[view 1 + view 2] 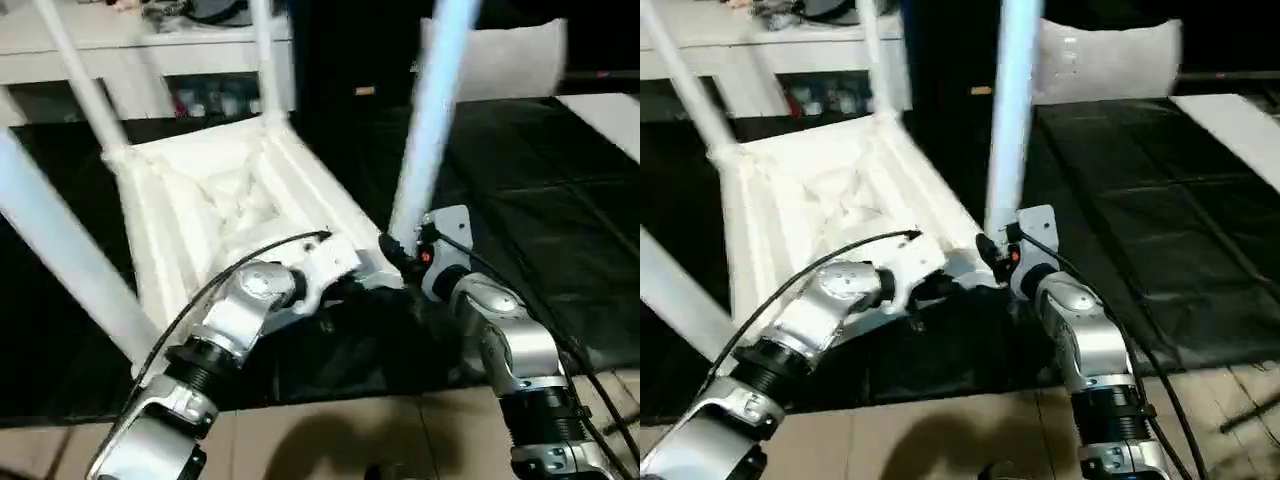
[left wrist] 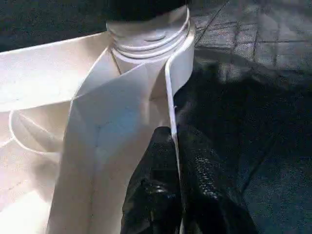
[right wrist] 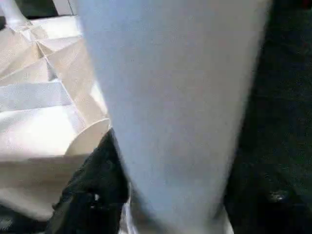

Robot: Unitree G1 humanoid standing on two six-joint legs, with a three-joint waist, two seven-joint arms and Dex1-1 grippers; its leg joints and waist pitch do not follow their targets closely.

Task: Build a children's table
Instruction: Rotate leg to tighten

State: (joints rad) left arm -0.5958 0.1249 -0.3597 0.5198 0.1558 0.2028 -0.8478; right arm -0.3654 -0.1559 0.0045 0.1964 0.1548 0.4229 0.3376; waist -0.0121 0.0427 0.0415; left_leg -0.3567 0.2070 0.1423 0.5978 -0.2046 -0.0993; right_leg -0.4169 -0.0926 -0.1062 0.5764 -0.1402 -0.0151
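The children's table lies upside down on a black mat, its ribbed white underside [image 1: 190, 190] facing up. Two white legs [image 1: 85, 90] [image 1: 262, 50] stand in the far corners, and a third leg [image 1: 60, 250] rises at the near left. A fourth leg [image 1: 430, 120] stands upright at the near right corner socket [image 2: 148, 34]. My right gripper [image 1: 402, 255] is closed around this leg's base, with one black finger [image 3: 92, 195] beside the tube. My left gripper [image 2: 176, 161] is shut on the top's thin side wall [image 2: 170, 92], just below that socket.
The black mat [image 1: 540, 220] stretches away to the right. A white shelf unit [image 1: 150, 45] stands behind the table, with a white cushion-like block [image 1: 500, 55] at the back right. A white board [image 1: 610, 115] lies at the right edge. Tiled floor [image 1: 350, 430] runs along the front.
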